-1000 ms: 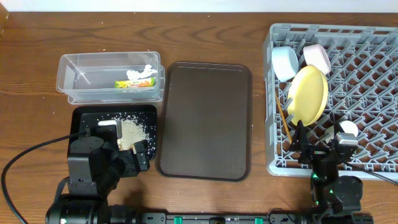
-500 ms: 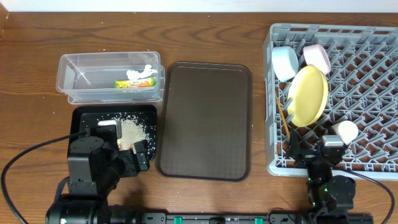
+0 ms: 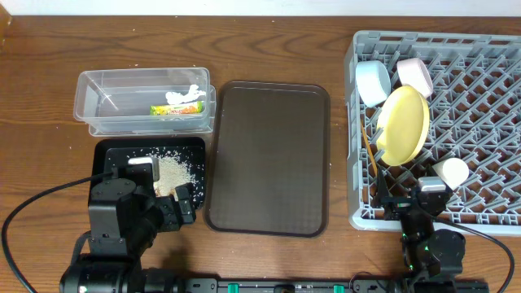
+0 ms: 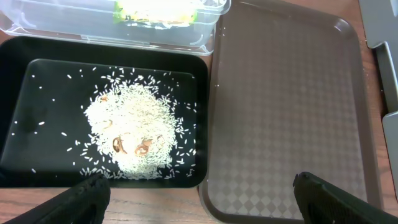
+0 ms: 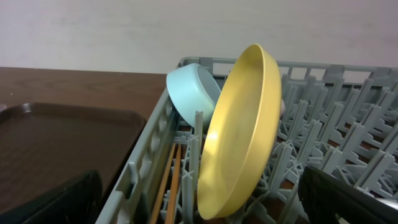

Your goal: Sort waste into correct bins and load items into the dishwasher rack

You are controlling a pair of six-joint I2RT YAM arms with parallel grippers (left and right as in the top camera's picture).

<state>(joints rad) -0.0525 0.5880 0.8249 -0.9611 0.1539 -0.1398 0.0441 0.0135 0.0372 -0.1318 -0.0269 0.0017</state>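
Yellow plate (image 3: 403,124) upright in rack (image 3: 440,37), rice (image 4: 134,134) in blk tray (image 4: 25,155)

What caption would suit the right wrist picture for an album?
Yellow plate standing on edge in the grey rack, blue bowl and chopsticks beside it.

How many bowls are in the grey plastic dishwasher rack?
2. The light blue bowl leans in the far left corner of the grey rack; the pink bowl sits right of it. None appears hidden.
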